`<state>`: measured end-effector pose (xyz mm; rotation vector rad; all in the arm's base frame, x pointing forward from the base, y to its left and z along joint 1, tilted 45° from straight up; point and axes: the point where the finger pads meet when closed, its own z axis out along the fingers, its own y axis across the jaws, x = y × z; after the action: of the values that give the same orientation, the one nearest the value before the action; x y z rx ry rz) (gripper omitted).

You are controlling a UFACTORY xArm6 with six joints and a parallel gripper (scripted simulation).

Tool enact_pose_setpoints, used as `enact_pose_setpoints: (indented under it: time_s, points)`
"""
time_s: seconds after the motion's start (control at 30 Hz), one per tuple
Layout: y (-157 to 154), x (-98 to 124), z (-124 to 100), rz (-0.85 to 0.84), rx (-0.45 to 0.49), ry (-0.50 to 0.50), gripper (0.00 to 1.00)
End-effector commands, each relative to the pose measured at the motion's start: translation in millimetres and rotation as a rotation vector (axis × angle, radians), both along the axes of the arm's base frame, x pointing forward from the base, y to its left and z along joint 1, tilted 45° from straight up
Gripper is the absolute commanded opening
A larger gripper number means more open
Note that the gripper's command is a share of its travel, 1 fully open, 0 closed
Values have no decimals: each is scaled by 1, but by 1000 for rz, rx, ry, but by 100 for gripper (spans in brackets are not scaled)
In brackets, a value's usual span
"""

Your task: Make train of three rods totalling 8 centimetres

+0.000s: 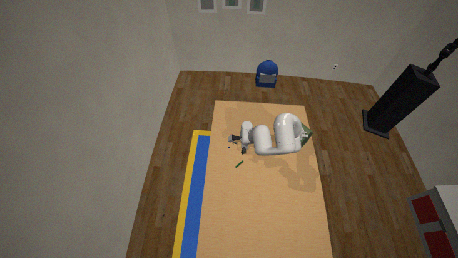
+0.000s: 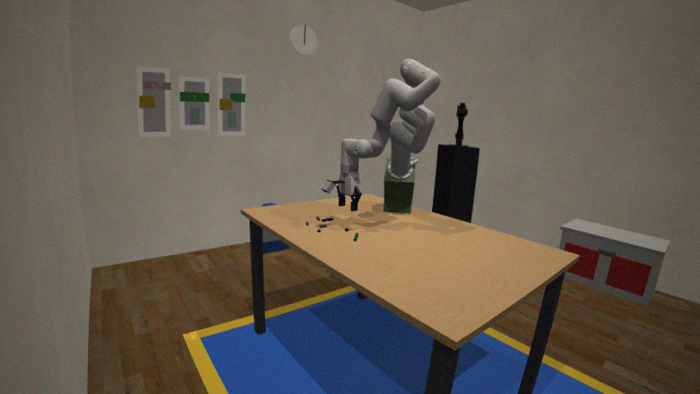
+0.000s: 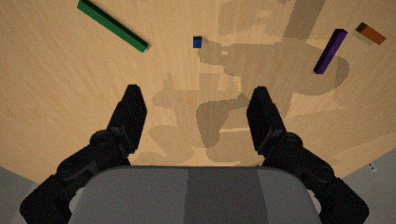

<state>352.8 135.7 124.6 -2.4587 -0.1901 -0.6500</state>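
My gripper [image 3: 197, 98] [image 2: 347, 204] [image 1: 239, 146] is open and empty, held a little above the table [image 3: 60, 75] [image 2: 441, 273] [image 1: 263, 208]. In the wrist view a small blue rod [image 3: 197, 42] [image 2: 346, 229] lies on the table just ahead of the fingertips, apart from them. A long green rod [image 3: 112, 25] [image 2: 356, 236] [image 1: 239, 164] lies at an angle to the left of it. A purple rod [image 3: 330, 51] [image 2: 327, 219] and an orange rod [image 3: 370, 33] lie to the right. In the exterior view a magenta rod [image 2: 307, 223] and another blue rod [image 2: 318, 230] lie further left.
The arm stands on a green pedestal [image 2: 397, 193] [image 1: 306, 129] at the table's far side. The rods lie near the table's left edge. A black pillar [image 2: 455, 181] [image 1: 400, 99] and a grey-red cabinet [image 2: 612, 259] stand on the floor beyond the table.
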Motion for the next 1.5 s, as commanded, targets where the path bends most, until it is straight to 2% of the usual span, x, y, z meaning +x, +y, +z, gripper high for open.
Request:
enact_pose_setpoints:
  time_s: [0.0, 0.27, 0.5, 0.57, 0.67, 1.07, 1.13, 1.2, 1.47]
  points:
    - [0, 0, 1, -1, 0, -2, 100]
    - [0, 3, 1, -36, 21, 27, 100]
    - [0, 14, 5, -192, 112, 152, 100]
    - [0, 14, 5, -192, 112, 152, 100]
    - [0, 21, 7, -297, 173, 236, 100]
    - [-1, 42, 13, -596, 347, 477, 100]
    - [-1, 42, 13, -596, 347, 477, 100]
    - [-2, 48, 15, -682, 397, 547, 100]
    - [-3, 61, 18, -866, 504, 696, 100]
